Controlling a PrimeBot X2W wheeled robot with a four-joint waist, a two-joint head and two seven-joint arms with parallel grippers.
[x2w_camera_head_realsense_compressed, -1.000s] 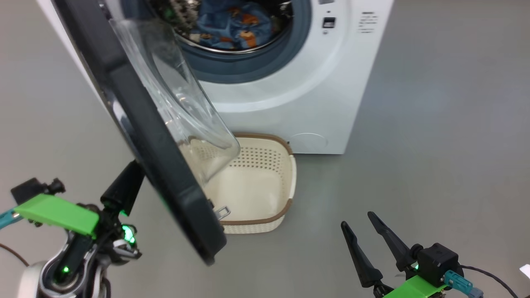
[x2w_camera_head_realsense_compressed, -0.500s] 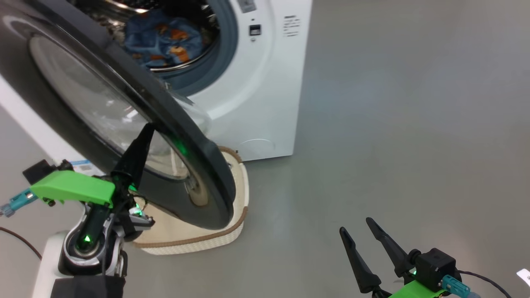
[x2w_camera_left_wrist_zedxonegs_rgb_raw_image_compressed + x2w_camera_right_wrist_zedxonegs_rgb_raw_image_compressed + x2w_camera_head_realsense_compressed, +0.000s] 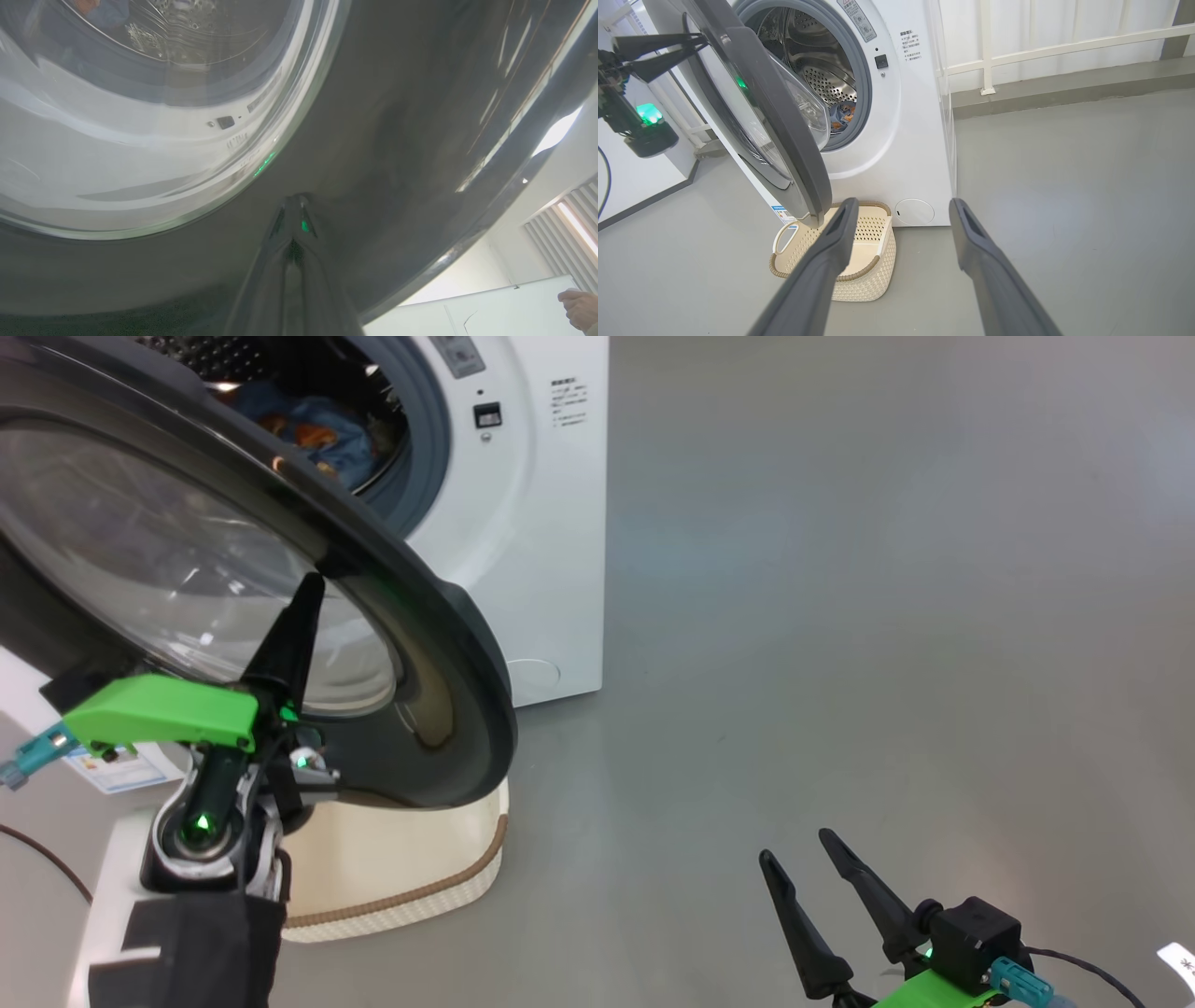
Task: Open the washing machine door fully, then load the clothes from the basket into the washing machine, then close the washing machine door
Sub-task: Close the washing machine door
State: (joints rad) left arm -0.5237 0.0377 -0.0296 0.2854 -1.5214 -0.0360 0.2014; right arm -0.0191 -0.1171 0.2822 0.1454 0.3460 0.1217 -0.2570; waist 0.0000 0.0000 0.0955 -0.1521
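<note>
The washing machine (image 3: 551, 551) has its door (image 3: 448, 644) standing partly open. The basket (image 3: 866, 280) sits empty at the machine's foot, and the clothes (image 3: 331, 434) lie in its drum. The left gripper (image 3: 308, 593), fingers pinched together and empty, touches the door's black rim. The right gripper (image 3: 795, 845), spread wide, holds nothing well out from the machine's front.

Head view looks down onto the washing machine door (image 3: 448, 644); left wrist view sits close against it; right wrist view faces it from farther back.

Glossy washing machine door (image 3: 453, 653), glass centre; perforated plastic basket (image 3: 873, 268); shiny steel drum (image 3: 824, 81).
</note>
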